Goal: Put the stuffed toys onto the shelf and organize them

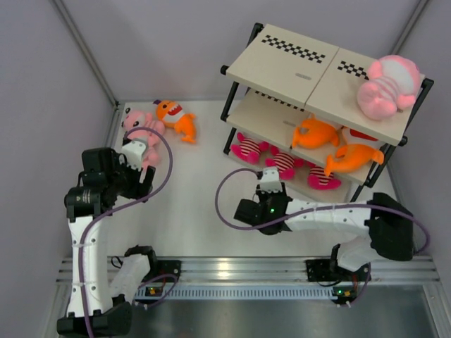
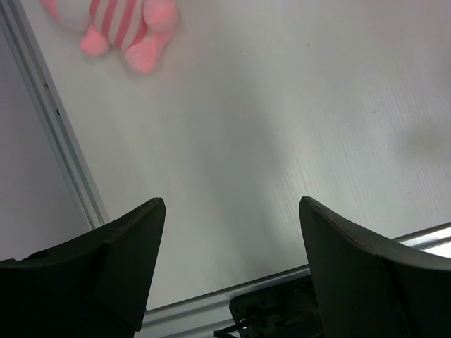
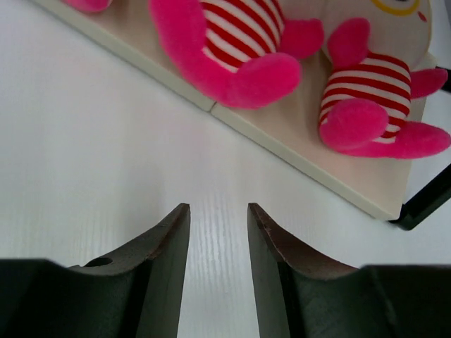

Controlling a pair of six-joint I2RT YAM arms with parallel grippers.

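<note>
The left gripper [image 2: 229,211] is held above the bare table [image 2: 282,127]; its fingers are spread wide and nothing is between them. The right gripper [image 3: 218,215] is set low over the table, just in front of the shelf [image 1: 310,60]. Its fingers are parted by a narrow gap and nothing is pinched.

Just beyond its tips, three magenta toys [image 1: 284,163] with red-white stripes are laid in a row on the bottom board [image 3: 296,127]. On the middle board, two orange fish [image 1: 315,132] are seen side by side, the right one [image 1: 354,158] nearer the front edge. A pink toy [image 1: 384,88] is laid on the right half of the checker-marked top board.

Two toys lie on the table at the far left, well apart from the shelf. These are a second pink toy [image 1: 137,121], partly hidden by the left wrist, and a third fish [image 1: 176,118] just beside it.
</note>
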